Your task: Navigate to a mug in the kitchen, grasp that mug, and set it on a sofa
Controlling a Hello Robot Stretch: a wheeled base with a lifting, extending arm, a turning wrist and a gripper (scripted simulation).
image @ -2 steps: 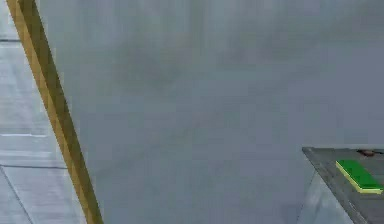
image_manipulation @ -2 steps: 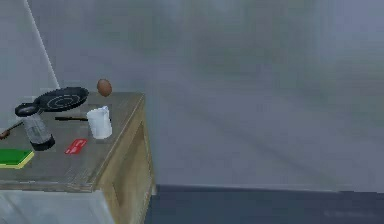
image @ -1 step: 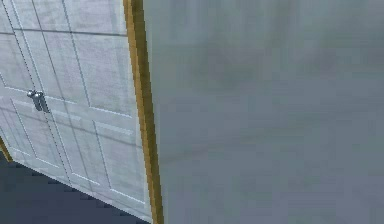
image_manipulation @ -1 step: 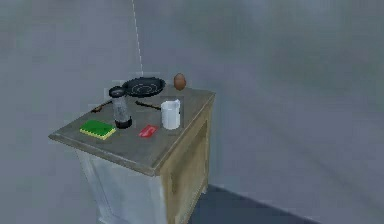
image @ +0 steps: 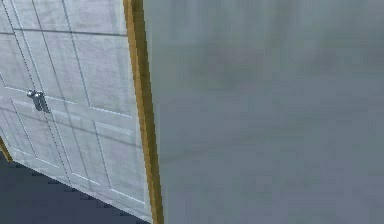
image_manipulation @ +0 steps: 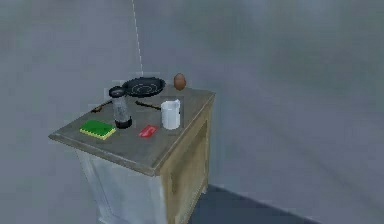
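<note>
step: reach the mug | mug upright on cabinet top, near cabinet's right edge | gripper: state cannot tell | advice: park base square to cabinet, line mug with arm before extending

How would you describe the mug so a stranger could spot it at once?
Find the wooden cabinet by the grey wall. The mug stands near its top's right edge, beside a small red thing. It is the only white thing there.

A small grey-topped wooden cabinet stands lower left of the frame. On it lie a white mug, a flat green sponge, a black round pan and a brown egg-shaped thing.
</note>
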